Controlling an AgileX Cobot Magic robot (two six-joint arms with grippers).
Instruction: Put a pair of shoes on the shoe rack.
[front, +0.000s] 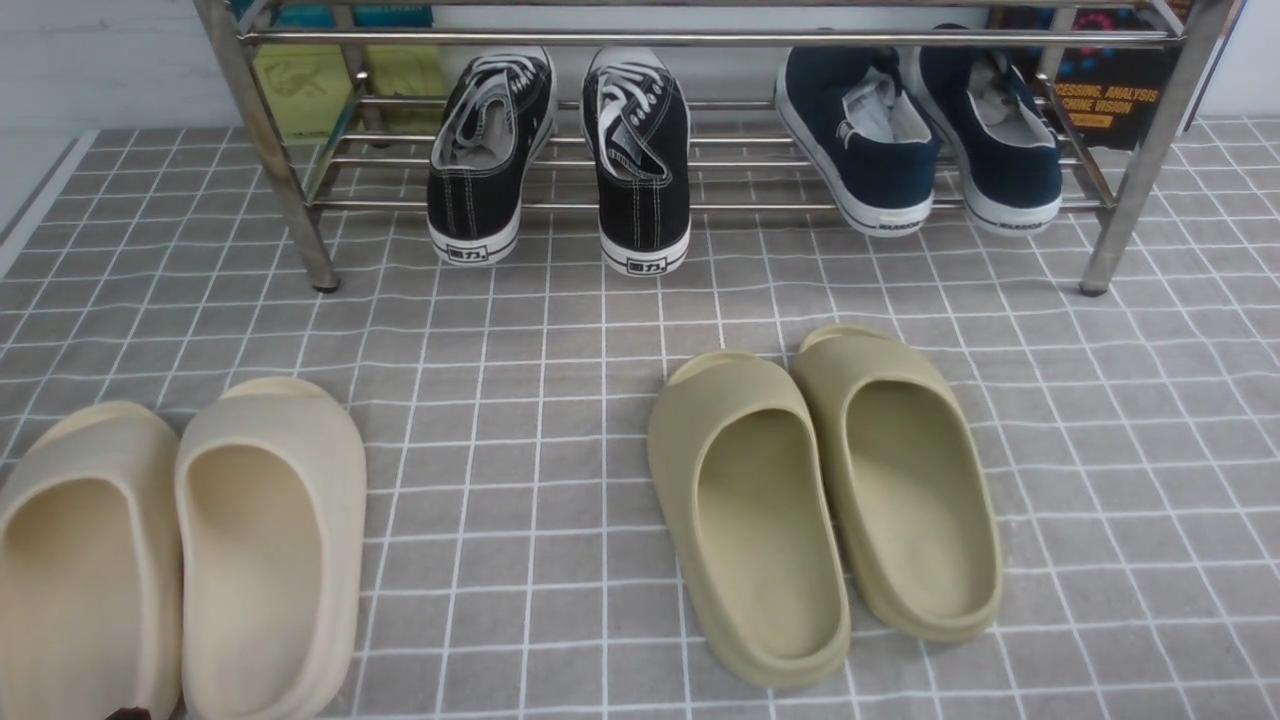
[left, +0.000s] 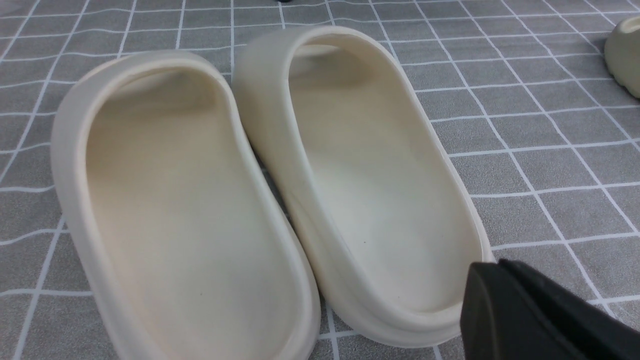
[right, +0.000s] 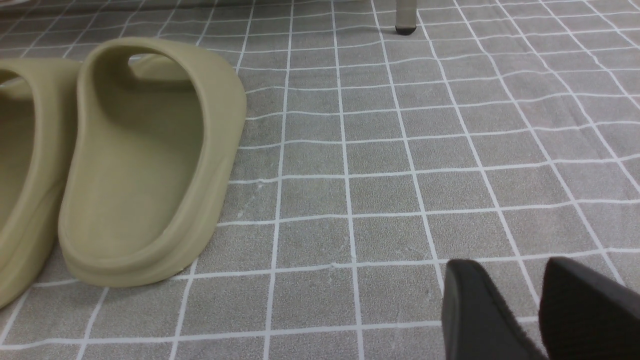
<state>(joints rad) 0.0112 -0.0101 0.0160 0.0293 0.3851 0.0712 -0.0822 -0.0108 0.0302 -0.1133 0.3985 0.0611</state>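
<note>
The two black canvas sneakers, the left one (front: 470, 205) and the right one (front: 645, 200), stand side by side on the lower shelf of the chrome shoe rack (front: 700, 40), toes to the back, heels jutting over the front bar. Neither arm shows clearly in the front view. In the left wrist view my left gripper (left: 492, 265) is shut and empty, just by the heel rim of a beige slide (left: 380, 200). In the right wrist view my right gripper (right: 515, 272) is open and empty above bare cloth, to the right of an olive slide (right: 140, 165).
Navy slip-on sneakers (front: 920, 130) sit on the same shelf at the right. Beige slides (front: 180, 550) lie near left and olive slides (front: 820, 500) near centre on the grey checked cloth (front: 520, 340). A rack leg (right: 405, 20) shows ahead of the right gripper.
</note>
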